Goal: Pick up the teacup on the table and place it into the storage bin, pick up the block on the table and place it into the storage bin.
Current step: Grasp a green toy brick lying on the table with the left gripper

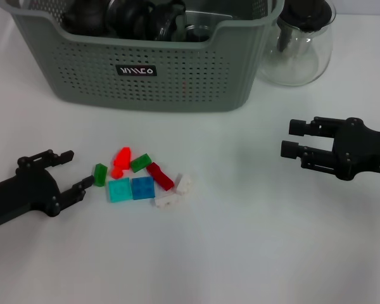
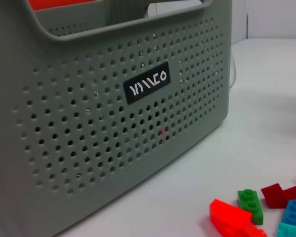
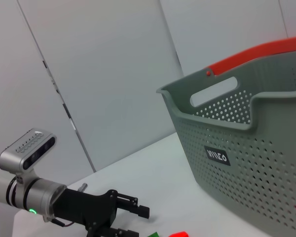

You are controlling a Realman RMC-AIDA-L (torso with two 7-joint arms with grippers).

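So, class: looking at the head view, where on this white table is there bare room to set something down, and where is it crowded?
Bare: the stretch between the pile of coloured plastic blocks and the right gripper, and the front strip. Crowded: around the blocks beside the left gripper, and the back, filled by the grey-green perforated storage bin and clear glass teapot.

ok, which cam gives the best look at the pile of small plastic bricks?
Head view: the whole pile of small plastic bricks lies in sight on the white table. Left wrist view catches only a few at its edge; right wrist view, just slivers.
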